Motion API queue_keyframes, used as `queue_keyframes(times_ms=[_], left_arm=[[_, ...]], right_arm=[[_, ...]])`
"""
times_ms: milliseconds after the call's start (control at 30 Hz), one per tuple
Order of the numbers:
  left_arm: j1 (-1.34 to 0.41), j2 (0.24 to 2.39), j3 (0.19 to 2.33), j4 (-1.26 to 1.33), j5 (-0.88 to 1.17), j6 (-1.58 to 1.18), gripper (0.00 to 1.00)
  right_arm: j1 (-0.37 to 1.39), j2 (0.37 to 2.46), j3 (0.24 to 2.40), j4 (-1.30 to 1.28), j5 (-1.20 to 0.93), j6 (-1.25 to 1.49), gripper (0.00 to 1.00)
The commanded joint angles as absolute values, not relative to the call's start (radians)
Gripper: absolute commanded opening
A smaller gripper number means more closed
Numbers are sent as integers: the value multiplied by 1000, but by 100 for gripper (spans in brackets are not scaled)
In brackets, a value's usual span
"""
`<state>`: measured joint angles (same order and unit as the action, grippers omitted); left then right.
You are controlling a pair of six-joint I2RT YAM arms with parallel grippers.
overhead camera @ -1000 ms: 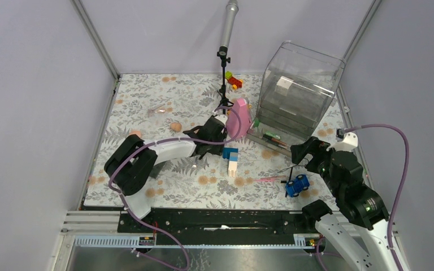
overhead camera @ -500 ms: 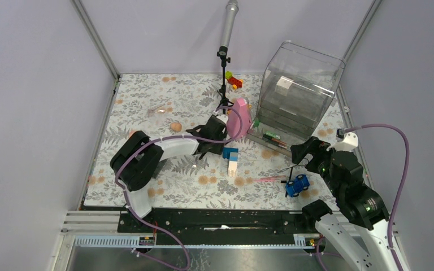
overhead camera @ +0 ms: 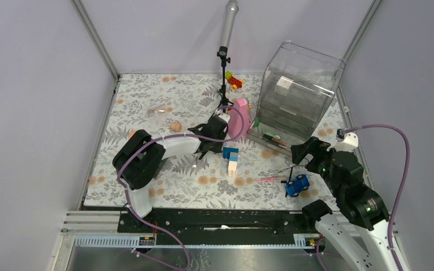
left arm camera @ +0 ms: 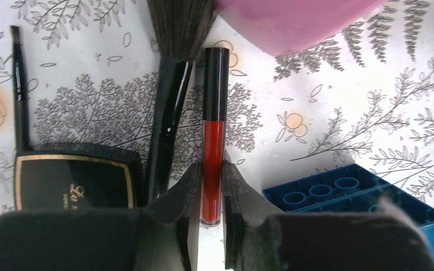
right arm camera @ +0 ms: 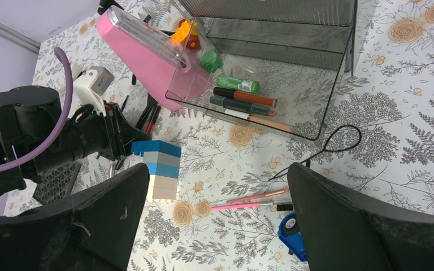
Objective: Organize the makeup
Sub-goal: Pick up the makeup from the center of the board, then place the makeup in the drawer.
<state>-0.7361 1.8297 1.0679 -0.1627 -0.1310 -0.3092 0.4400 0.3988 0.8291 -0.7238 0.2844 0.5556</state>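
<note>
Pointing cap-first away from the left claw point(left arm camera: 210, 176), the red gloss tube point(left arm camera: 213, 135) is pinched at its half-hidden base; right claw point(right arm camera: 215, 189) gapes empty.

landmark: gloss point(left arm camera: 213, 152). left of gloss: brush point(left arm camera: 169, 113) lies just beside it, compact point(left arm camera: 73, 180) past that; narrow gap only. beyond its cap: cone point(left arm camera: 294, 22) blocks the way. right of gloss: bare table point(left arm camera: 316, 101) gives room, up to the block point(left arm camera: 361, 197).

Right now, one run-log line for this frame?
phase: grasp | left gripper: shut on red plastic tube with black cap, flat on floral table | right gripper: open, empty
</note>
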Motion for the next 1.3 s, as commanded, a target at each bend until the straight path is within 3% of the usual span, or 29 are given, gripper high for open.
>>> queue_keyframes(times_ms=[0, 367, 600, 833, 933, 1100, 1267], left_arm=[[-731, 1786, 1119, -246, -217, -305, 0], [-734, 1503, 1163, -363, -236, -200, 0], [-774, 1400, 1203, -349, -48, 24, 0], [-877, 1320, 1127, -120, -14, 253, 0], [-896, 1336, 1139, -23, -12, 285, 0], [-910, 1403, 1198, 26, 281, 469, 0], [-923, 1543, 1322, -21, 394, 638, 0]], right_arm=[[437, 387, 857, -716, 279, 561, 100], [437, 366, 908, -762, 295, 545, 100], [437, 347, 927, -779, 316, 543, 100], [437, 327, 955, -815, 330, 547, 100], [437, 314, 966, -827, 338, 549, 100], [437, 302, 983, -843, 351, 552, 100], [438, 293, 998, -859, 376, 546, 100]])
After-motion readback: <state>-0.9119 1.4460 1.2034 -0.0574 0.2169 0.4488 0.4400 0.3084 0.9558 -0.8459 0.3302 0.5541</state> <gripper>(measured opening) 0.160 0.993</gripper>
